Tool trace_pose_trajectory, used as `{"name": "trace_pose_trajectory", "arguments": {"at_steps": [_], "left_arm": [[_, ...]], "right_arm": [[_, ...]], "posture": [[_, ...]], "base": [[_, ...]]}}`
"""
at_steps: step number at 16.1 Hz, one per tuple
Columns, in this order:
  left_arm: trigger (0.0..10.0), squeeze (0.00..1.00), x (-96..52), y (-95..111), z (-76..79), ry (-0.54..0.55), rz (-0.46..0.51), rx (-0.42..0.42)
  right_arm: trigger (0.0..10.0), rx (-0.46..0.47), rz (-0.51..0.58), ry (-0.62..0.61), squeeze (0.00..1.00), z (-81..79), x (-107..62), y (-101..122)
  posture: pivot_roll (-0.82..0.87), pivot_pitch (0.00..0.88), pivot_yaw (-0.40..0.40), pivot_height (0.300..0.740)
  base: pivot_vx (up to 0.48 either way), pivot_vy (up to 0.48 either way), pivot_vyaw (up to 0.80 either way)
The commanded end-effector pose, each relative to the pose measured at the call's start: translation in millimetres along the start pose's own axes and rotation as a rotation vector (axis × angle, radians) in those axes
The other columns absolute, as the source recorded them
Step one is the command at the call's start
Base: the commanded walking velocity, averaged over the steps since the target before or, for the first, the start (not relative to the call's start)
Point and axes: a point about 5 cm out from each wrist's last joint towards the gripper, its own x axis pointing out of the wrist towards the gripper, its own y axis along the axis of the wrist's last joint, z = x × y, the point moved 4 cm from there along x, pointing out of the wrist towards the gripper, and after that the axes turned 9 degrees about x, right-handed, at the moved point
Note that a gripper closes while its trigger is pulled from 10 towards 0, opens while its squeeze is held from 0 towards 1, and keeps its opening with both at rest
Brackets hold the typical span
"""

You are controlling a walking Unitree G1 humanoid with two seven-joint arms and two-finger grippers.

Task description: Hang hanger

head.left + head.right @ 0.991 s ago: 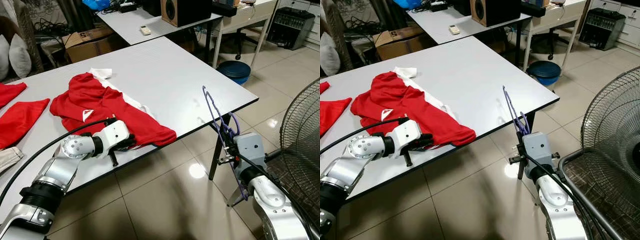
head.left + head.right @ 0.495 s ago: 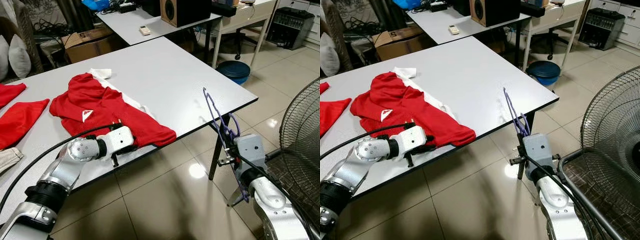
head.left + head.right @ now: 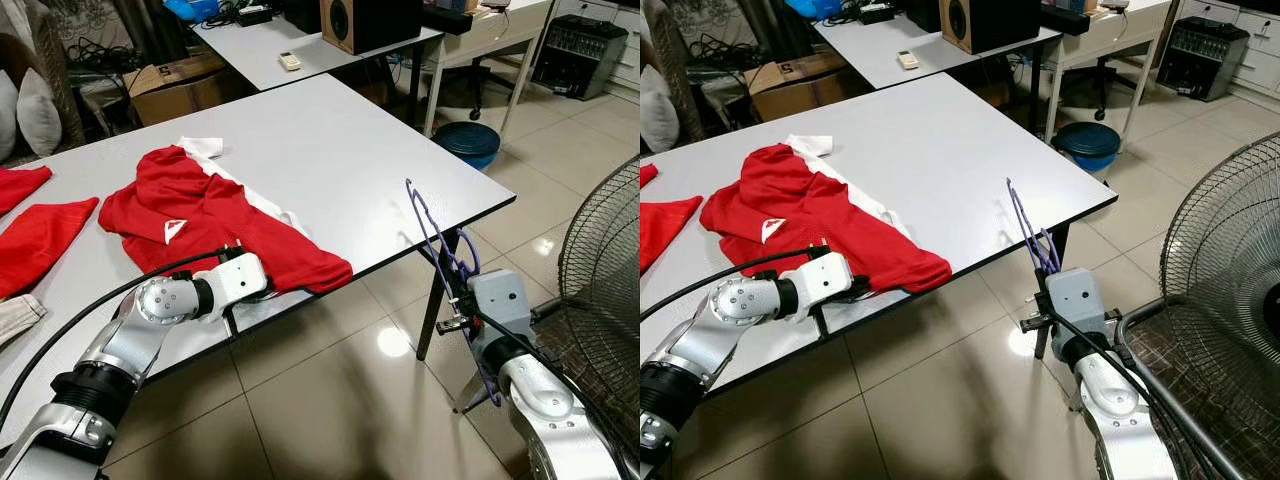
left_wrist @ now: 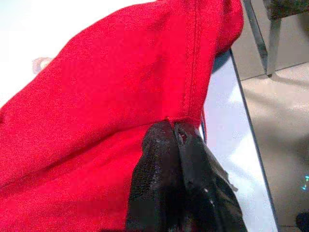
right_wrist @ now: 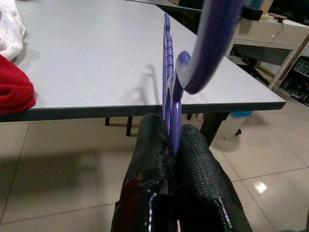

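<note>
At the near edge of the white table (image 3: pixel 330 140), the left gripper (image 4: pixel 176 133) pinches the hem of the red shirt (image 3: pixel 215 215) lying there, while just off the table's right corner the right gripper (image 5: pixel 170 140) clamps the purple hanger (image 3: pixel 432 225) upright.

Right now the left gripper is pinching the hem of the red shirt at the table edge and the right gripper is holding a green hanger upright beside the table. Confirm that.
One thing is wrong: the hanger is purple, not green, as the right wrist view shows. The rest stands: the right gripper holds it upright beside the table, and the left gripper is pinching the hem of the red shirt at the table edge.
</note>
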Motion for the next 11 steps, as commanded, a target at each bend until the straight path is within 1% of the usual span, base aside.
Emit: {"name": "trace_pose_trajectory", "arguments": {"at_steps": [1,5,6,7,8,9,10,11], "left_arm": [[0.0,0.00,-2.7,-2.8,-8.2,0.043,-0.014,0.000],[0.0,0.00,-5.8,-6.8,-10.9,0.086,-0.023,-0.017],[0.0,0.00,-8.2,-7.0,-26.5,0.182,-0.031,-0.024],[0.0,0.00,-7.5,-3.8,-35.3,0.207,-0.023,-0.030],[0.0,0.00,-0.1,10.6,-62.8,0.242,-0.020,0.032],[0.0,0.00,6.0,21.9,-77.4,0.251,-0.018,0.077],[0.0,0.00,12.8,35.6,-91.0,0.276,-0.008,0.101],[0.0,0.00,29.1,88.4,-128.5,0.379,0.038,0.189]], "right_arm": [[10.0,-0.012,0.013,0.015,0.00,-1.5,2.5,5.9],[10.0,-0.025,0.009,0.034,0.00,-2.5,3.6,6.4],[10.0,-0.026,0.008,0.036,0.00,-2.4,4.0,7.0],[10.0,-0.027,0.008,0.036,0.00,-2.1,4.3,7.1],[10.0,-0.027,0.007,0.036,0.00,-1.4,5.7,7.5],[10.0,-0.027,0.007,0.037,0.00,-1.7,7.0,7.9],[10.0,-0.030,0.008,0.038,0.00,-2.0,7.7,8.5],[10.0,-0.034,0.014,0.031,0.00,-0.7,6.8,10.4]], "posture": [[-0.26,0.000,0.087,0.740],[-0.26,0.000,0.080,0.740],[-0.25,0.000,0.068,0.740],[-0.25,0.000,0.064,0.740],[-0.25,0.000,0.061,0.740],[-0.25,0.000,0.063,0.740],[-0.26,0.000,0.072,0.740],[-0.28,0.000,0.090,0.740]], "base": [[0.000,0.000,0.00],[0.000,0.000,0.00],[0.000,0.000,0.00],[0.000,0.000,0.00],[0.000,0.000,0.00],[0.000,0.000,0.00],[0.000,0.000,0.00],[0.000,0.000,0.00]]}}
